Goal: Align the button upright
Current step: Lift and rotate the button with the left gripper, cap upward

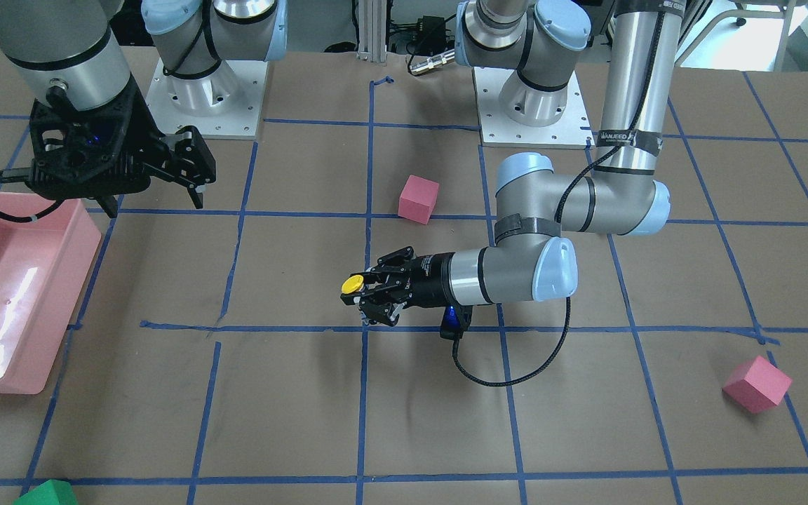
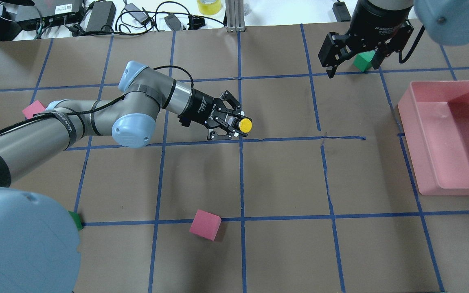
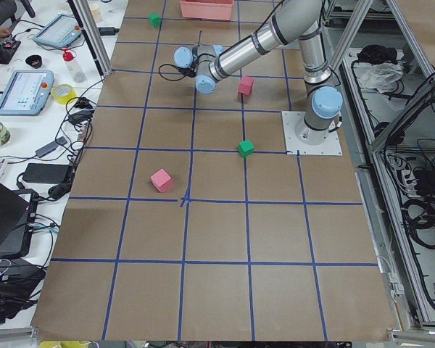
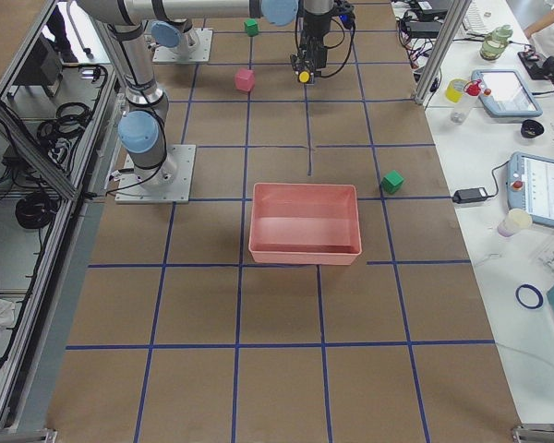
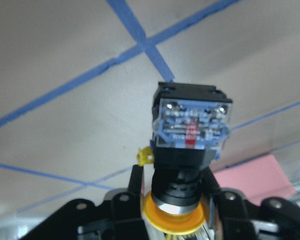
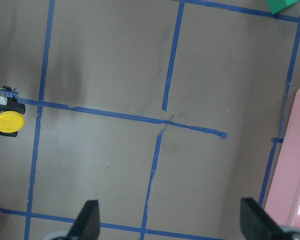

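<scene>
The button (image 2: 244,125) has a yellow cap, a black body and a clear contact block. My left gripper (image 2: 238,126) slants downward, low over the table by a blue tape crossing, and is shut on the button's black body. The cap faces up in the overhead and front views (image 1: 353,284). The left wrist view shows the button (image 5: 190,125) between the fingers, contact block pointing away from the cap. My right gripper (image 2: 350,61) is open and empty, high over the far right of the table; its wrist view sees the button (image 6: 9,122) at the left edge.
A pink bin (image 2: 409,134) stands at the right. Pink cubes lie in front of the robot (image 2: 205,224) and at the left (image 2: 33,109). One green cube (image 2: 362,61) sits under the right gripper, another (image 2: 75,219) near the left arm's base.
</scene>
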Robot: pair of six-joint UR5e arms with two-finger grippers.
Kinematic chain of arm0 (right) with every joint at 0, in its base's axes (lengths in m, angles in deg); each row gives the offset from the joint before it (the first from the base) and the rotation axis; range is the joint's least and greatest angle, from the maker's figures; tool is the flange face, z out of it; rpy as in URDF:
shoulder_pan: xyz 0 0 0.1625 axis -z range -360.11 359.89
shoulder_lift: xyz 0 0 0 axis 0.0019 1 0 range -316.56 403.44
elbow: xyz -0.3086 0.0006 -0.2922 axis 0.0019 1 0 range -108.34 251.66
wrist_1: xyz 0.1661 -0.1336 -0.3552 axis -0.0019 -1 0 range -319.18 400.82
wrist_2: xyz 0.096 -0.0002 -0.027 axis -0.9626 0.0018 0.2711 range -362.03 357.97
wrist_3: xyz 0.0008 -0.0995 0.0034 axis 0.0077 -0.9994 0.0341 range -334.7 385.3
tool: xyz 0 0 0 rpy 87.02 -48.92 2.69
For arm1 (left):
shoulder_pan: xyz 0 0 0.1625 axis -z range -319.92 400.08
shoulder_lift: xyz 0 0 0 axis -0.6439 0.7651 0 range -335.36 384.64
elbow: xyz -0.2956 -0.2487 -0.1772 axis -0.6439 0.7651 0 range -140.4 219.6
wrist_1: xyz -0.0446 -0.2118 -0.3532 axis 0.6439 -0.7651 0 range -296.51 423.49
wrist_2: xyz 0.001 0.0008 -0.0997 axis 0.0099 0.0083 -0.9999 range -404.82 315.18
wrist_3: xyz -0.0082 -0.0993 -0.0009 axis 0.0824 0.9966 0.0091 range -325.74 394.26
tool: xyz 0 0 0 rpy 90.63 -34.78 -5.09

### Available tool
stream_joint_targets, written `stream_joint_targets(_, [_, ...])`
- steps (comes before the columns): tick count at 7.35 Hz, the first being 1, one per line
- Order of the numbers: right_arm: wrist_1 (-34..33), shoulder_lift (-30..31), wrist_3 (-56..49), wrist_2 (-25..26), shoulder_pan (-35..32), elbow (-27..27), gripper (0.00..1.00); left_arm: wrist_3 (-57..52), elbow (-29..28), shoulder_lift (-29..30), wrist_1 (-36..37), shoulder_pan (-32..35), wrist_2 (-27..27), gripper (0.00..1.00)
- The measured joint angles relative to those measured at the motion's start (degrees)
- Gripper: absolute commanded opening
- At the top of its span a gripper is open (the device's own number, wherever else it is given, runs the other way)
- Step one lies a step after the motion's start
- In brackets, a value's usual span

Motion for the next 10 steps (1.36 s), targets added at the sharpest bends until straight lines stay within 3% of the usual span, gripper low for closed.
stream_joint_targets(2, [0.06, -0.03, 0.00, 0.04, 0.00, 0.00, 1.00, -3.97, 3.72, 1.25, -0.22, -0.65, -6.89, 0.00])
stream_joint_targets(6, [-0.01, -0.01, 0.00, 0.00, 0.00, 0.00, 1.00, -5.42, 4.60, 6.33, -0.57, -2.69, -16.79, 0.00])
stream_joint_targets(10, [-0.02, -0.03, 0.00, 0.13, 0.00, 0.00, 1.00, -4.27, 4.03, 9.32, -0.92, -2.90, -18.81, 0.03])
